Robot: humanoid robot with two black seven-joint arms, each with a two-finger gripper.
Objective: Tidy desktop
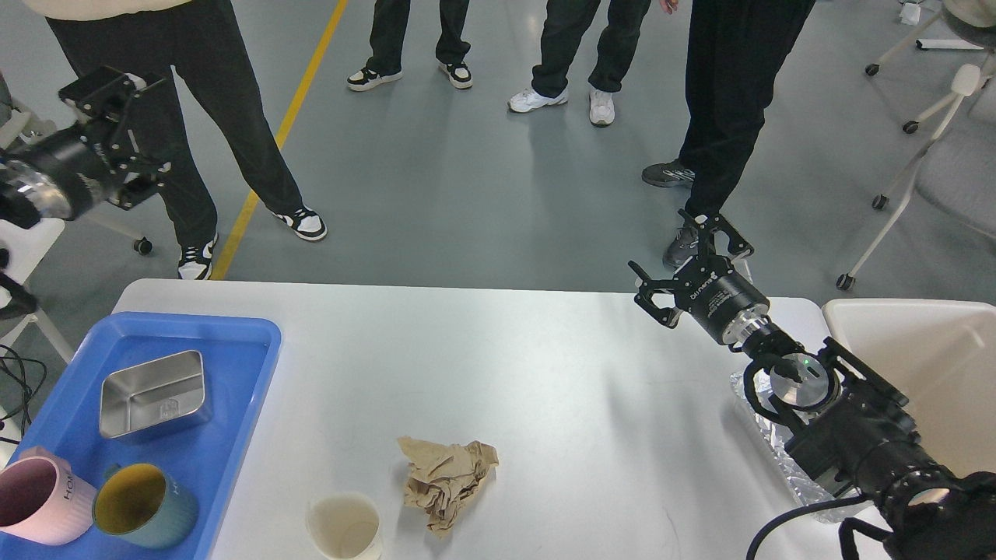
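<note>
White and wide, the table filled the lower part of the view. Nearest on it stood a paper cup beside a crumpled brown paper. At the left a blue tray carried a pink mug, a green mug and a steel box. The right hand hovered over the far edge, fingers spread, holding nothing. The left hand hung beyond the table; it was open and empty.

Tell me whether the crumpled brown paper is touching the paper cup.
Apart. The head view shows a strip of bare white desktop between the crumpled brown paper and the paper cup.
</note>
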